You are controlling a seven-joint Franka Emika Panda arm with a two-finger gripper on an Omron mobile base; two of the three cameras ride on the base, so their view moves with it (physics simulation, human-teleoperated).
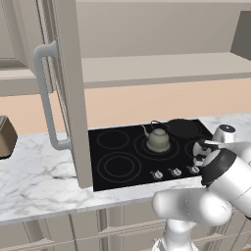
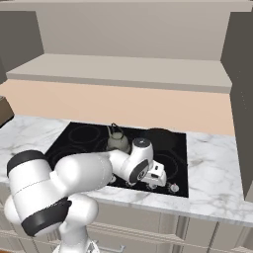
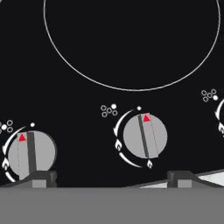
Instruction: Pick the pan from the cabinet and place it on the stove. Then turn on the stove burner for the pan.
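Note:
The black pan (image 1: 184,128) (image 2: 160,136) rests on the back right ring of the stove (image 1: 117,162) (image 2: 79,136). Its handle is hard to make out. My gripper (image 1: 197,159) (image 2: 157,184) (image 3: 111,178) hangs low over the knob row at the stove's front right, pointing down. It is open, the fingertips (image 3: 41,177) spread wide with nothing between them. In the hand view a silver knob (image 3: 144,135) with a red marker near its top lies just beyond the tips, and a second knob (image 3: 31,151) is to its left. The cabinet (image 1: 162,66) (image 2: 123,69) above stands open, its shelf bare.
A grey-green kettle (image 1: 158,139) (image 2: 117,141) stands on the middle back ring, left of the pan. The open cabinet door (image 1: 68,73) with its curved handle hangs over the stove's left edge. A toaster (image 1: 5,137) sits far left on the marble counter (image 1: 39,181).

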